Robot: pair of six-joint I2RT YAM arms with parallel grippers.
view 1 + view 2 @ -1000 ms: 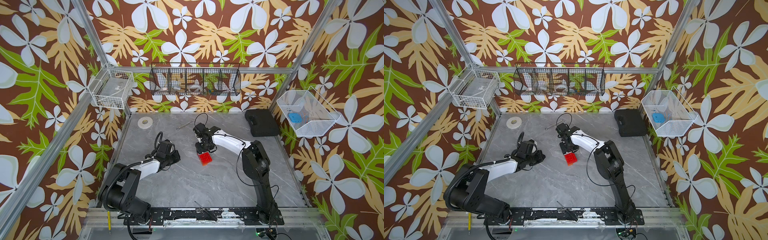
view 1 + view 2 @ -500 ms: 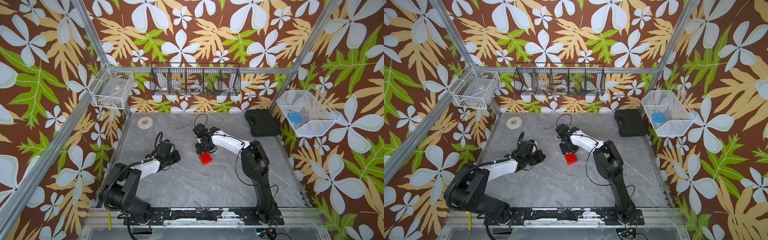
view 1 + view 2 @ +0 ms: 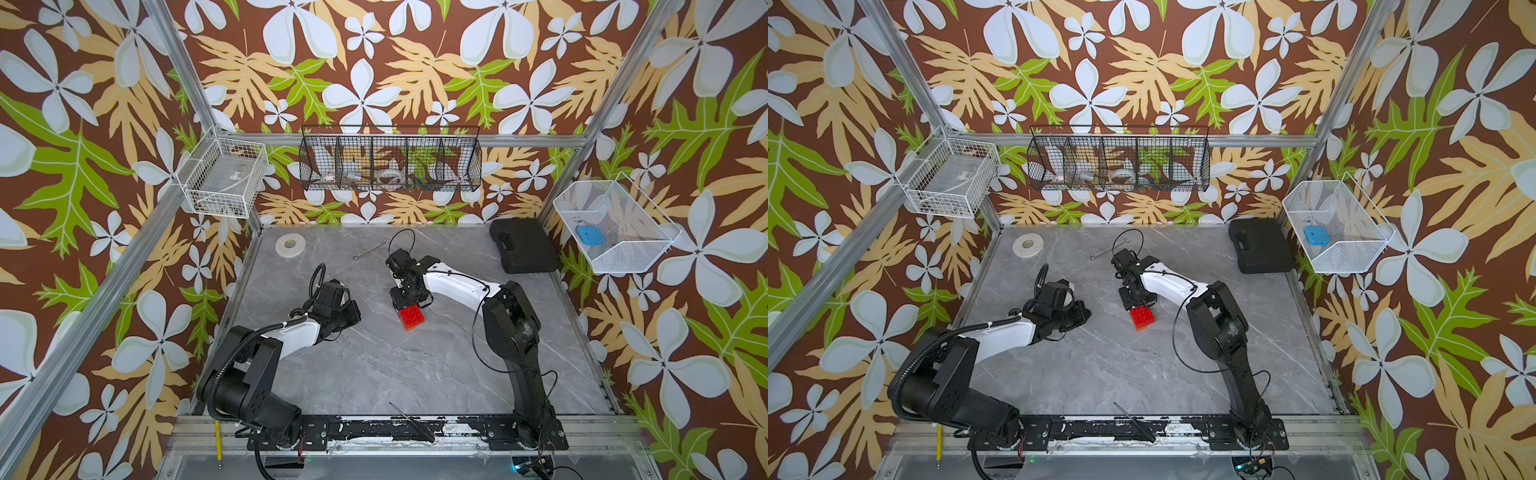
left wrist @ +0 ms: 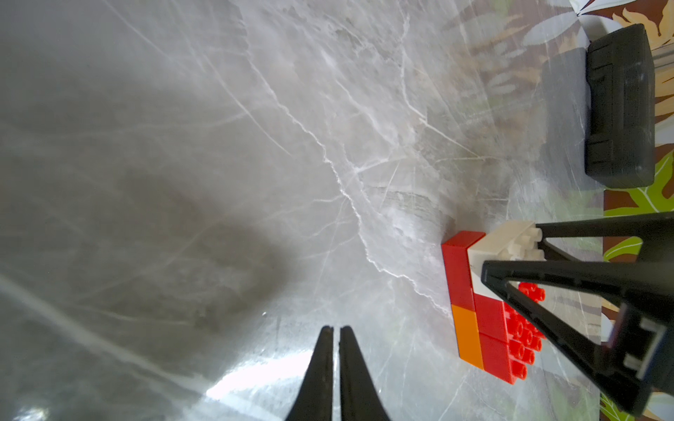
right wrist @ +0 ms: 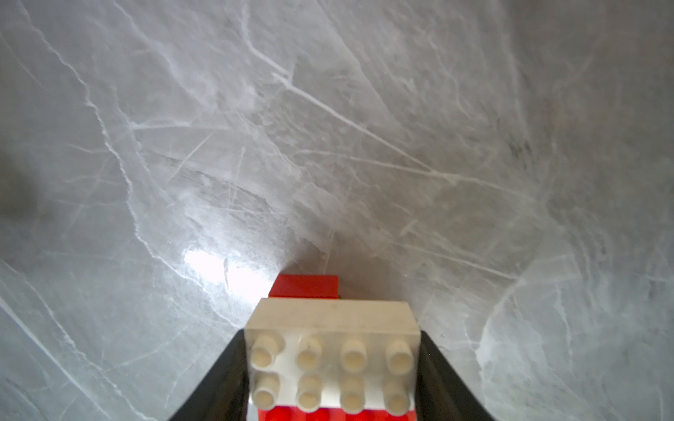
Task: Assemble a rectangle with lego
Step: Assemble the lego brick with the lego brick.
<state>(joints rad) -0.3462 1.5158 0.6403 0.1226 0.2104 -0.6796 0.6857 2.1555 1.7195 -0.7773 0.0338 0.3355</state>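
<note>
- Your right gripper (image 5: 332, 364) grasps the white brick (image 5: 330, 317) in its jaws, likely seating it on the rectangle (image 4: 488, 317).
- Your left gripper (image 4: 336, 330), jaws clenched and empty, sits aside, leaving room.

The rectangle (image 3: 412, 318) lies mid worktop (image 3: 374, 374), my right fingers (image 5: 219, 379) either side of its far end, my left gripper (image 4: 336, 330) apart to its left. Behind I see a wrench (image 3: 368, 251), tape roll (image 3: 289, 243) far-left, case (image 3: 523, 246) far-right.
</note>
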